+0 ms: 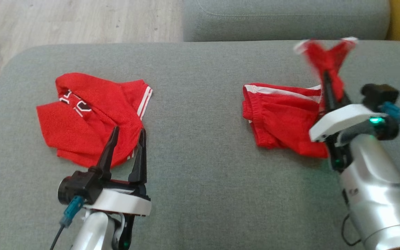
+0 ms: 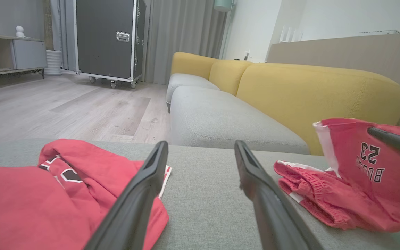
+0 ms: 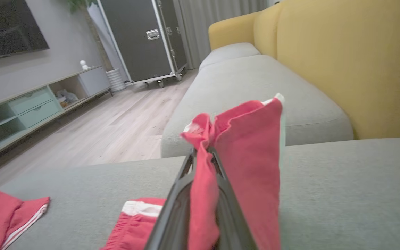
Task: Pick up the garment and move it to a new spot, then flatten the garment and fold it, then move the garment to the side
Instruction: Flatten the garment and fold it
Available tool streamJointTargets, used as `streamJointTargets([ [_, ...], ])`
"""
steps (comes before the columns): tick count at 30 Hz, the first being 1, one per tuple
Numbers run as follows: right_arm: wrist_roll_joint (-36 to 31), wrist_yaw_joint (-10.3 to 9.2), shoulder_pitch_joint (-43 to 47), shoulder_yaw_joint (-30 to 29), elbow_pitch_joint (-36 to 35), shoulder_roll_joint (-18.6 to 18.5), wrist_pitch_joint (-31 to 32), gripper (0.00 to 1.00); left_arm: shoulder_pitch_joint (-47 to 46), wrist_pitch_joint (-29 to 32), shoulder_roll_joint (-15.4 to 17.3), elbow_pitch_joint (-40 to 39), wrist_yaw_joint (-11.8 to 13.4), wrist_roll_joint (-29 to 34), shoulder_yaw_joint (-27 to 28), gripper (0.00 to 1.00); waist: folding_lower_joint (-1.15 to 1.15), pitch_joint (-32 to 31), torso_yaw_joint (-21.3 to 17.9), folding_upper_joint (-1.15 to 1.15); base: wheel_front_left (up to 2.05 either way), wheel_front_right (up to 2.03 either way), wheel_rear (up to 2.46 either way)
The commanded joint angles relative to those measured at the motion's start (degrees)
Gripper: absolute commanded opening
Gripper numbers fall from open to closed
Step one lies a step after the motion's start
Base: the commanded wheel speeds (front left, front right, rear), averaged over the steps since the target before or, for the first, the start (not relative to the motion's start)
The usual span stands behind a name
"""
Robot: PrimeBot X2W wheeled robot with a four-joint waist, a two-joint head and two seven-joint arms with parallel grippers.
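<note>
The garment, red shorts [image 1: 280, 114] with white stripes, lies partly on the grey cushion at the right. My right gripper [image 1: 326, 73] is shut on one part of it and holds that part raised, blurred at the top. The right wrist view shows red cloth [image 3: 248, 156] pinched between the fingers of the right gripper [image 3: 200, 154]. From the left wrist, the lifted panel [image 2: 359, 180] shows a black "23" print. My left gripper [image 1: 128, 130] stands open, holding nothing, over the near right edge of a second red garment [image 1: 85, 114], as the left wrist view [image 2: 200, 144] confirms.
Everything rests on a wide grey seat cushion [image 1: 200, 180]. Another grey cushion [image 1: 283, 17] lies beyond it, with a yellow backrest [image 2: 307, 90] to the right. Wooden floor [image 1: 64, 21] lies past the cushion's far left edge, and a black wheeled case [image 2: 106, 38] stands further off.
</note>
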Motion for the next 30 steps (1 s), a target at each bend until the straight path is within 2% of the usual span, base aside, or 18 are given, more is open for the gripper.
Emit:
streamJointTargets([
  [1, 1.0, -0.05, -0.6, 3.3, -2.6, 1.1, 0.1, 0.0, -0.8, -0.5, 0.5, -1.4, -0.2, 0.5, 2.2, 1.0, 0.01, -0.3, 0.5, 0.0, 0.0, 0.0, 0.0],
  [9, 4.0, -0.05, -0.1, 13.4, -1.8, 2.9, 0.6, 0.0, -0.5, -0.5, 0.5, -1.3, -0.1, 0.3, 1.5, 1.0, 0.01, -0.4, 2.3, 0.0, 0.0, 0.0, 0.0],
  [21, 5.5, -0.05, 1.7, 25.4, 6.1, 3.5, 1.9, 0.0, 0.1, -0.5, 0.5, -1.1, 0.1, 0.2, 1.5, 1.0, 0.01, -0.8, 3.7, 0.0, 0.0, 0.0, 0.0],
  [22, 5.6, -0.05, 1.9, 26.8, 6.3, 3.5, 1.8, 0.54, 0.3, -0.5, 0.5, -1.1, 0.2, 0.2, 1.6, 1.0, 0.01, -0.9, 3.5, 0.0, 0.0, 0.0, 0.0],
  [23, 6.2, -0.05, 2.2, 27.9, 6.2, 3.5, 1.7, 1.0, 0.5, -0.5, 0.5, -1.1, 0.3, 0.2, 1.7, 1.0, 0.01, -0.9, 3.2, 0.0, 0.0, 0.0, 0.0],
  [27, 8.8, -0.05, 2.1, 31.4, 5.1, 3.5, 1.2, 1.0, 0.4, -0.5, 0.5, -1.1, 0.4, 0.3, 2.1, 1.0, 0.01, -1.0, 1.6, 0.0, 0.0, 0.0, 0.0],
  [30, 9.0, -0.05, -0.1, 30.0, 4.9, 3.5, -0.2, 1.0, 0.0, -0.5, 0.6, -1.5, 0.4, 0.3, 2.5, 1.0, 0.01, -1.2, -0.1, 0.0, 0.0, 0.0, 0.0],
])
